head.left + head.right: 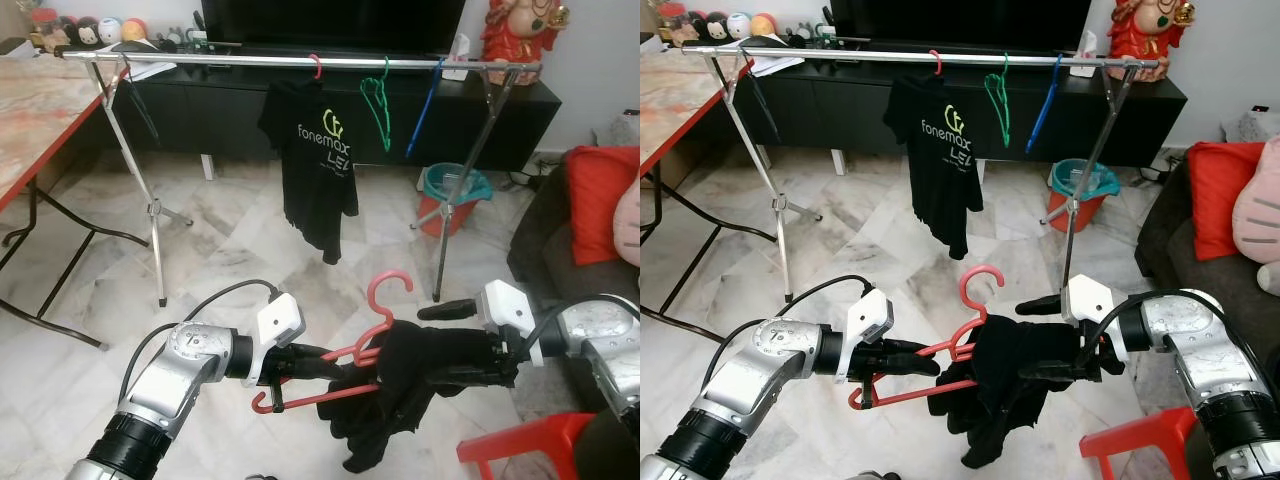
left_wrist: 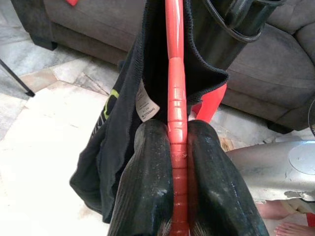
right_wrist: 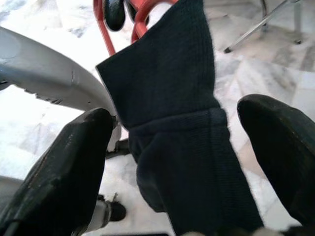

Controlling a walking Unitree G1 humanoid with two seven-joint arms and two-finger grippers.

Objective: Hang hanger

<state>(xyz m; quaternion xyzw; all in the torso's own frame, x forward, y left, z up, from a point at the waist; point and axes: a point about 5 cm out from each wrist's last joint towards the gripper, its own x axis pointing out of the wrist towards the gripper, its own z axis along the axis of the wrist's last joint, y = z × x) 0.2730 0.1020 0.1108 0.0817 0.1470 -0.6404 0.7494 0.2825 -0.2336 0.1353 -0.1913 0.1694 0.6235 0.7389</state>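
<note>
A red plastic hanger with a black garment draped over it is held low in front of me. My left gripper is shut on the hanger's upper sloping arm; in the left wrist view the red bar sits pinched between both fingers. My right gripper is open, its fingers standing on either side of the dark cloth. Farther ahead stands a silver clothes rail carrying a black T-shirt, a green hanger and a blue hanger.
A red-edged table stands at the left. A black TV cabinet runs behind the rail. A teal and orange bucket sits by the rail's right leg. A dark sofa with a red cushion and a red stool are at the right.
</note>
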